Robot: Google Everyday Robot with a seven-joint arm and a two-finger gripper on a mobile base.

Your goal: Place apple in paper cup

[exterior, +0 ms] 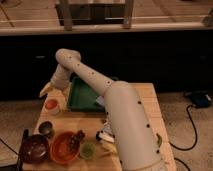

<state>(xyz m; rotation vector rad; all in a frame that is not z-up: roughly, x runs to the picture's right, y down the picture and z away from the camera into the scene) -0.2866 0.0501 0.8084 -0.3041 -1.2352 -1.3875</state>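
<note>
Closest to the camera, along the near edge of the wooden table, stand a dark bowl, an orange bowl and a small green cup, with a small dark grey cup just behind them. None of these is in the way, though the grey cup sits near enough to be struck if the white cup behind it tips toward the camera. Further back, near the table's left edge, is the paper cup, and the apple shows red-orange at its mouth, apparently resting in or on the rim rather than sunk inside. That is the main hazard: fruit about as wide as the opening may only perch there, and a light cup would topple or shed it at a small nudge. Just above and behind, the gripper hangs close over the apple at the end of the arm; it is open, but I cannot tell whether it touches the fruit. If it catches while lifting, apple and cup could come up together; a sideways exit could sweep the cup off the left edge. Beside it to the right lies the green tray, whose wall could catch a rolling apple.
</note>
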